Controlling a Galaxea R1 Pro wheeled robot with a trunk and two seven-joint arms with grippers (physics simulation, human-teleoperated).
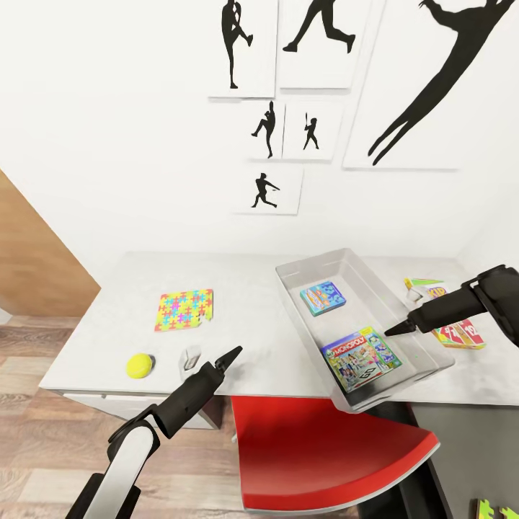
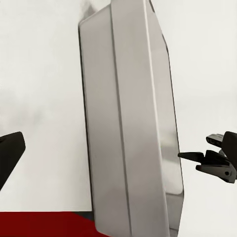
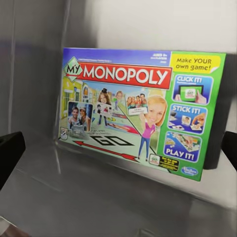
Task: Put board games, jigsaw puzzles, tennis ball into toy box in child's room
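Sorting toys into the toy box [image 1: 288, 292], long axis running from desk edge toward the wall.
Holding two board games inside: Monopoly [image 1: 360, 359] near end, another [image 1: 322, 297] beyond. Outside: jigsaw puzzle [image 1: 184, 309], tennis ball [image 1: 139, 365], Skip-Bo [image 1: 454, 324]. Right gripper [image 1: 396, 330] over the rim, left gripper [image 1: 232, 355] nearby: finger state unclear.

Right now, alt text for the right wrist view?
A My Monopoly board game with a green-edged cover lies inside the grey toy box, close to one wall. Dark tips of the right gripper's fingers frame the picture's edges.
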